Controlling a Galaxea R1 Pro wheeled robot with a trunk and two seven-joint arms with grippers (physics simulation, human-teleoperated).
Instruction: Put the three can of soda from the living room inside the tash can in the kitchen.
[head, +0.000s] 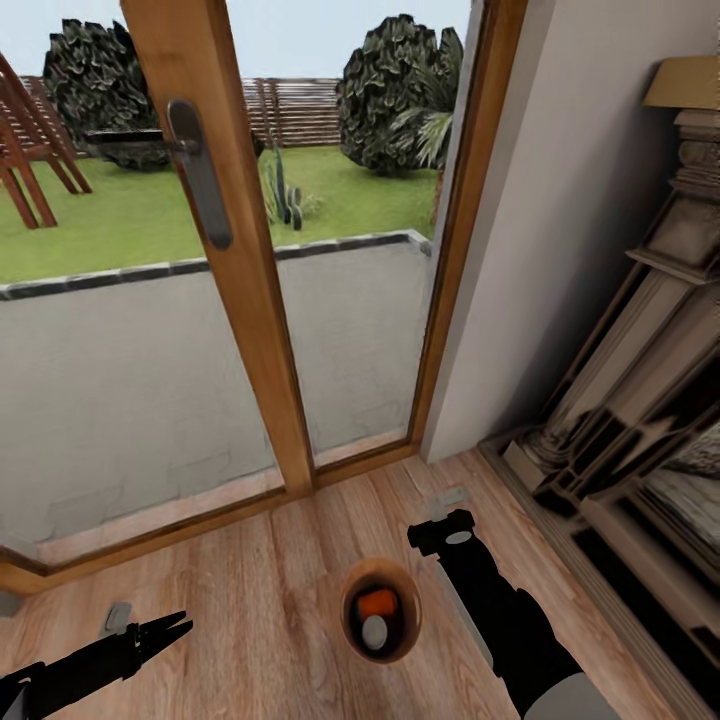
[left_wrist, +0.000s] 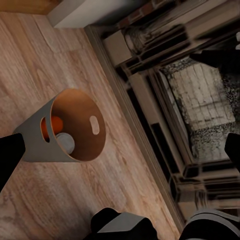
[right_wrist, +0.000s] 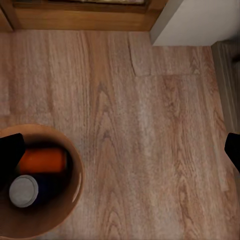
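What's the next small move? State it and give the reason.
Probably shift the right gripper onto the rim of the bin, ready to grip it for carrying. The gripper hangs open just beside the bin, which stands on the wood floor with an orange can and a pale-topped can inside. I cannot tell if a third lies underneath.

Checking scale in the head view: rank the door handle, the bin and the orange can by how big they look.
1. Door handle, the longest, though narrow.
2. Bin, close behind; it is wider, so the top two are unsure.
3. Orange can, clearly smallest, lying inside the bin.
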